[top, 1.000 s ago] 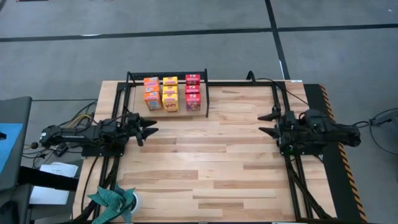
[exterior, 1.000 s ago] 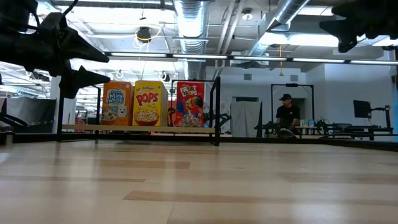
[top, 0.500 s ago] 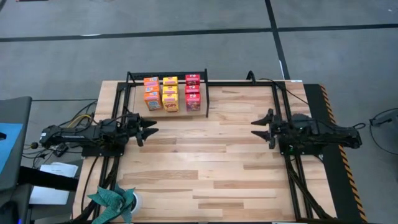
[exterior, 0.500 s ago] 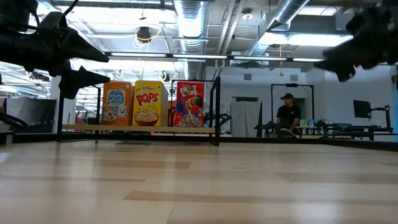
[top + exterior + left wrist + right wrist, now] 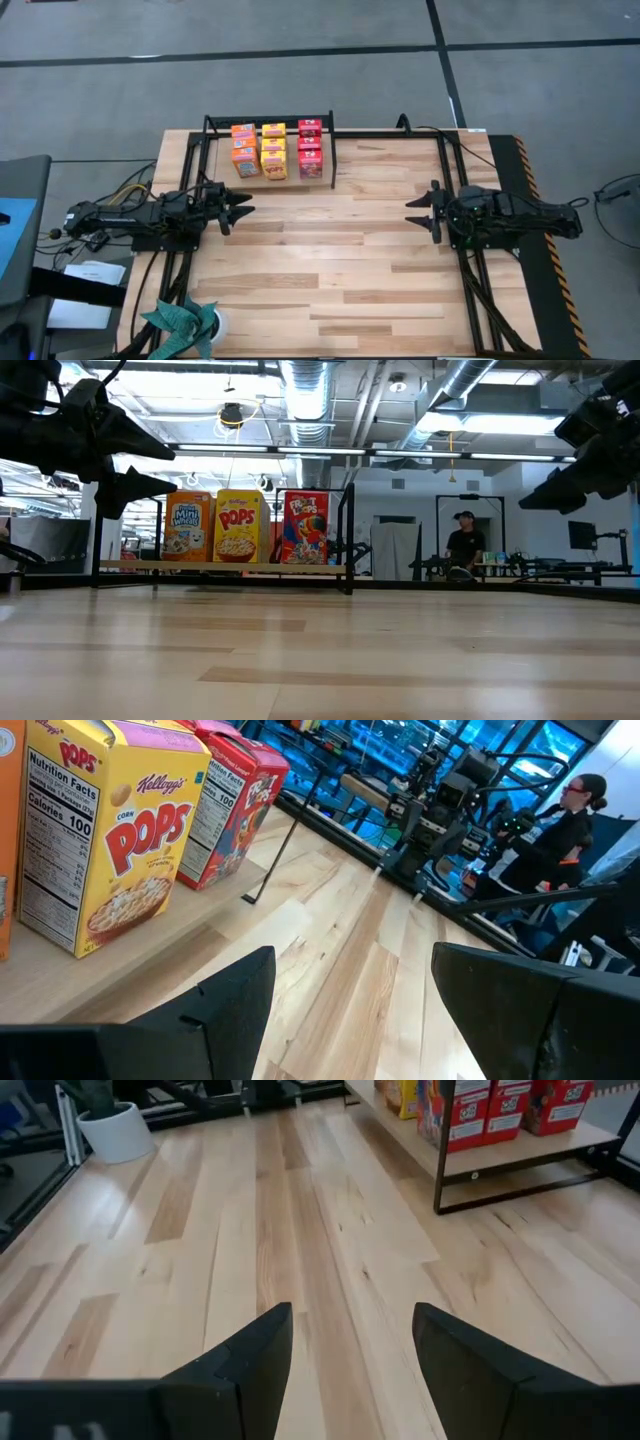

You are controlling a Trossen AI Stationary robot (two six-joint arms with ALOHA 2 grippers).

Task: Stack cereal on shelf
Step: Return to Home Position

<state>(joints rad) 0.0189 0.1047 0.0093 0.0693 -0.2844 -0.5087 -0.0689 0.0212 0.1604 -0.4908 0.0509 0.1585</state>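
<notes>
Table (image 5: 350, 260): cereal (image 5: 272, 150) beyond left end effector (image 5: 246, 204)

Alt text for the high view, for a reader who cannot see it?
Small orange, yellow and red cereal boxes stand in three rows on a low black-framed wooden shelf at the far edge of the light wooden table. The left gripper and right gripper hover over its sides, fingers open, holding nothing.

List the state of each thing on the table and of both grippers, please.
cereal: upright, in three colour rows
shelf: standing, holds all the boxes
left gripper: open, empty, raised
right gripper: open, empty, raised
potted plant: upright
</notes>
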